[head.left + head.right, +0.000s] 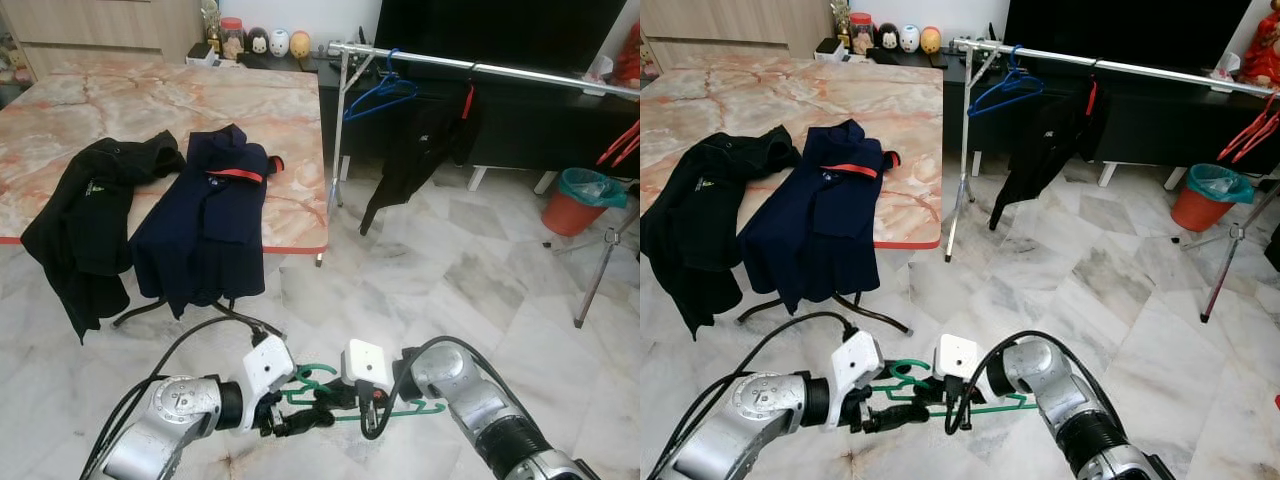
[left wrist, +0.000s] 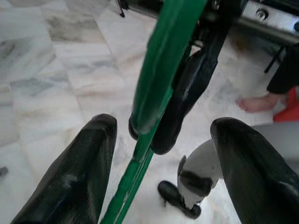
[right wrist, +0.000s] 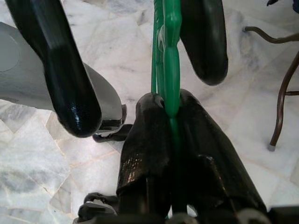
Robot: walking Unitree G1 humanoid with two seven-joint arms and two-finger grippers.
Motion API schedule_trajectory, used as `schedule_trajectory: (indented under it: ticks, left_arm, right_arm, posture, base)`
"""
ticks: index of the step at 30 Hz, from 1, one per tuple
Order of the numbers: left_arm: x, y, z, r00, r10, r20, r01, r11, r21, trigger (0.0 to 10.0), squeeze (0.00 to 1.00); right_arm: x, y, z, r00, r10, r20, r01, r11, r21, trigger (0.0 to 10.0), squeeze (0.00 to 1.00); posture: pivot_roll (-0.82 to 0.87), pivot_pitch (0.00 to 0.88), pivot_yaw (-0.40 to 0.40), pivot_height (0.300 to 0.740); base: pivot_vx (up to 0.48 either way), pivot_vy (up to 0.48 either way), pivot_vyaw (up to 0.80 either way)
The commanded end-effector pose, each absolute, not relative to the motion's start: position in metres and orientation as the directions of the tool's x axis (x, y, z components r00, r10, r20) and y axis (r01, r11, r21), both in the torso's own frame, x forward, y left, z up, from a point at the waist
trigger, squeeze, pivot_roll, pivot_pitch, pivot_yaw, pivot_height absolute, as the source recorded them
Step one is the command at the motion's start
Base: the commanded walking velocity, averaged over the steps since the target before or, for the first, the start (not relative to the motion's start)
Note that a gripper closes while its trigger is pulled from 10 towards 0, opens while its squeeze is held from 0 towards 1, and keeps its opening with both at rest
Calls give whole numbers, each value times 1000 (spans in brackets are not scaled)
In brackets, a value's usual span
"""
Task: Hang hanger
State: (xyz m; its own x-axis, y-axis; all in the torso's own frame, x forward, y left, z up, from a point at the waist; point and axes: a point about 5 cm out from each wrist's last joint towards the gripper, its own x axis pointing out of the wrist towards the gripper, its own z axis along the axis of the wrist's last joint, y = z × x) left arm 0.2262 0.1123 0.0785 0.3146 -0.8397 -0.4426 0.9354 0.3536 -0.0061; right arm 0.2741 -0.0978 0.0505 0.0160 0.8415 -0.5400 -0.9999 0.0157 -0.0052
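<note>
Risk as I judge it: the green hanger (image 1: 345, 395) twists or drops during the handover, since only the right gripper (image 3: 170, 140) pinches its thin bar, fingers clamped tight on it. The left gripper (image 2: 159, 154) has fingers spread, the hanger passing between them, no contact visible. The hanger sits low at 6 o'clock in the head view, well apart from the clothes rail (image 1: 480, 68) at 1 o'clock, so it cannot now snag on the blue hanger (image 1: 380, 92).

No text, label or number can be read anywhere.
</note>
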Motion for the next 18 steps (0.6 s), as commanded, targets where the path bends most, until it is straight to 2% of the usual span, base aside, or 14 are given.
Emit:
schedule_trajectory:
  ticks: [1,10,11,12,13,14,18]
  left_arm:
    - [227,113,76,311,-824,-474,939,345,17,10000,0]
    - [230,119,73,334,-802,-496,930,366,35,10000,0]
    - [231,120,72,334,-797,-504,930,364,40,4039,0]
    - [232,121,70,340,-786,-516,929,367,53,3137,0]
    - [232,121,70,340,-786,-516,929,367,53,3137,0]
    - [232,122,70,341,-785,-518,928,368,53,0,0]
    - [232,121,71,344,-789,-510,927,372,50,0,0]
  right_arm:
    - [277,-97,56,18,841,-541,-1000,4,-27,10000,0]
    - [275,-98,56,17,840,-542,-1000,6,-21,10000,0]
    - [275,-97,56,16,841,-540,-1000,6,-21,10000,0]
    - [276,-97,57,24,842,-540,-1000,12,-26,10000,0]
    - [276,-97,57,24,842,-540,-1000,12,-26,10000,0]
    - [276,-97,57,29,841,-540,-999,16,-29,10000,0]
    - [276,-96,56,26,844,-536,-1000,16,-23,10000,0]
  posture:
    - [189,0,-102,740]
    - [191,0,-102,740]
    - [192,0,-101,740]
    - [191,0,-100,740]
    - [191,0,-100,740]
    - [189,0,-98,740]
    - [191,0,-96,740]
  base:
    - [0,0,0]
    - [0,0,0]
    - [0,0,0]
    - [0,0,0]
    - [0,0,0]
    - [0,0,0]
    - [0,0,0]
